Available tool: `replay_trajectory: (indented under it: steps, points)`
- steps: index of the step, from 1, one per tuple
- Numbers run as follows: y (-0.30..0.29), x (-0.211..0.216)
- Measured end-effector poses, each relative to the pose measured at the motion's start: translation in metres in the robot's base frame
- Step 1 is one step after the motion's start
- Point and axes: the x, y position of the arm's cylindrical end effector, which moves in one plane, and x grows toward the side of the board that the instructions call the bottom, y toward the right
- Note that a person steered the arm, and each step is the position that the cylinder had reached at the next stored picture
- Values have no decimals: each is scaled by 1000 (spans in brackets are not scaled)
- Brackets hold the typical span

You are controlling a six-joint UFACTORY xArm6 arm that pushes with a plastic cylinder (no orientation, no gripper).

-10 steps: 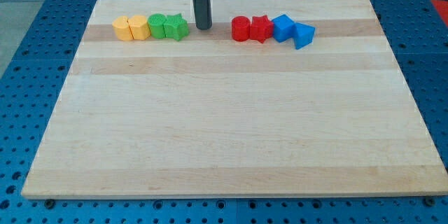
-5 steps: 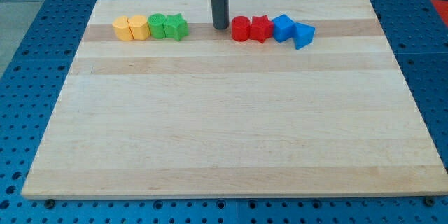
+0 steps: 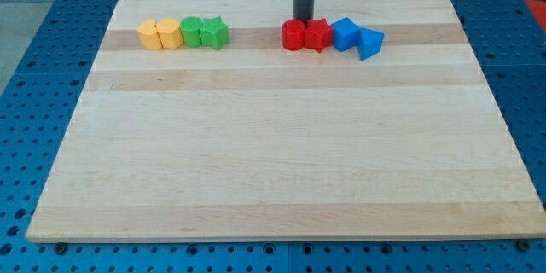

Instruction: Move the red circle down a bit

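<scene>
The red circle sits near the view's top, just right of centre on the wooden board. It touches a red star-like block on its right. My tip stands just above the red circle, at its upper right edge, close to or touching it. The rod rises out of the view's top.
Right of the red blocks lie a blue block and a blue triangle. At the upper left stand a yellow circle, a yellow hexagon-like block, a green block and a green star.
My tip has moved right along the top row, from beside the green star to the left of the red circle, and now stands above the red circle. No block has moved.
</scene>
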Motion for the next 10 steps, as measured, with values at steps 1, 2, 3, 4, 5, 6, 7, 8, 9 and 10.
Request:
replay_trajectory:
  steps: [1, 2, 3, 4, 5, 6, 7, 8, 9, 10]
  points:
    - [-10, 8]
    - [-17, 8]
    - [-24, 5]
    - [-30, 9]
    - [-30, 23]
    - [-29, 30]
    - [-36, 30]
    - [-46, 30]
    - [-45, 30]
    - [-54, 30]
